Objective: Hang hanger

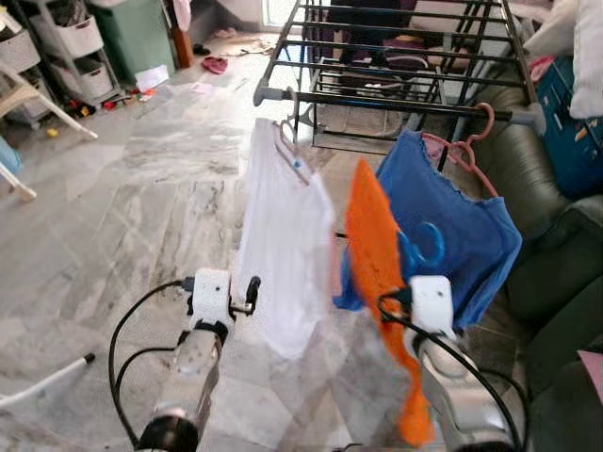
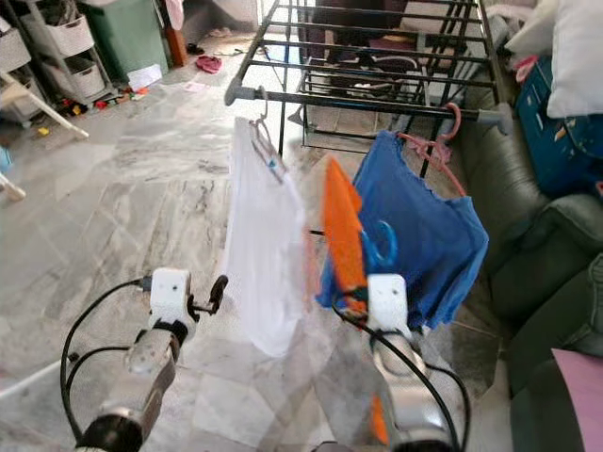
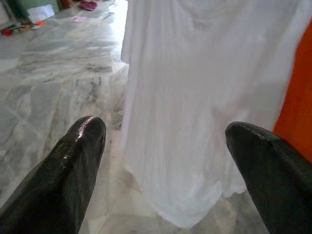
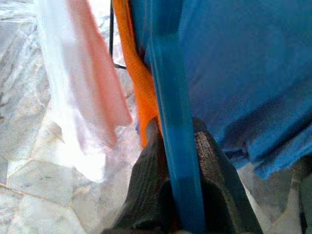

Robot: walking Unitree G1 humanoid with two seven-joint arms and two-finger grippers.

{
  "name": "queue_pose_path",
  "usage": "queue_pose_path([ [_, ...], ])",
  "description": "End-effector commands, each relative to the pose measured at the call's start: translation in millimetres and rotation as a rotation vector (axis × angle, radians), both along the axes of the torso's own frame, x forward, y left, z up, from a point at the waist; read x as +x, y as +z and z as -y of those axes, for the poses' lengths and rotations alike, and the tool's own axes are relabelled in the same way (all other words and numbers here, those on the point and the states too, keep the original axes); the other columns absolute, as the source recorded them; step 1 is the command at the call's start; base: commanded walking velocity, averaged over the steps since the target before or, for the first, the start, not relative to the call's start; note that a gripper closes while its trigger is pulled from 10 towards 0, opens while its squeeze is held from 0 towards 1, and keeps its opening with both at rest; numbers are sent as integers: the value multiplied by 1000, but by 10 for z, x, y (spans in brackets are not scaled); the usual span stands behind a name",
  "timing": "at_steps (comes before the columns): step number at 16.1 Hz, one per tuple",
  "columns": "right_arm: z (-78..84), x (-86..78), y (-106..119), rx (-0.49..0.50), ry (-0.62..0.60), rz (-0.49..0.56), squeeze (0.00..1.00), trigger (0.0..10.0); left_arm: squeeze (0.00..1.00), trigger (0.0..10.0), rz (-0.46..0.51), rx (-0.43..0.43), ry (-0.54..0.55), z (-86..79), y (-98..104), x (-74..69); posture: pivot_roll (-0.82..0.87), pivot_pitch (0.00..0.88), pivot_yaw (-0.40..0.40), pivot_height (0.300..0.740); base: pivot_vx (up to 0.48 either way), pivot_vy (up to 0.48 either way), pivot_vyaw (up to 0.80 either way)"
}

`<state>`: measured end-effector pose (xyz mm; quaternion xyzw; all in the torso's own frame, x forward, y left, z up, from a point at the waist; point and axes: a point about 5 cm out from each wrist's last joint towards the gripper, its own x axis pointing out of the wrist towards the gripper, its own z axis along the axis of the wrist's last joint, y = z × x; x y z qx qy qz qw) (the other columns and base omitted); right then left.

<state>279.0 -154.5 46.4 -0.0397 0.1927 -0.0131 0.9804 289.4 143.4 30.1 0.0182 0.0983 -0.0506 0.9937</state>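
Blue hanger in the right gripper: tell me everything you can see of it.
The blue hanger looks like smooth plastic. Its curved hook stands up free, below the rack bar and not yet over it. An orange garment hangs from it, in front of the blue shirt. The right gripper is shut on a flat blue strip of it, pinched between both fingers. The rest is hidden by cloth.

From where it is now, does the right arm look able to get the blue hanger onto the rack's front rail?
Probably yes. The right gripper is shut on the blue hanger, and the front rail has a bare stretch between the white shirt and the blue shirt.
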Motion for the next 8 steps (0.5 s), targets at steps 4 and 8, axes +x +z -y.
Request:
queue_pose_path([
  [4, -19, 87, 20, -12, -39, 33, 0, 10000, 0, 10000, 45, 7, -23, -72, 112, 24, -10, 100, -24, 740, 0, 0, 0],
  [8, 177, 55, 16, -21, -158, 47, 0, 10000, 0, 10000, 93, 5, -101, 47, 254, 128, -48, 130, 6, 740, 0, 0, 0],
])
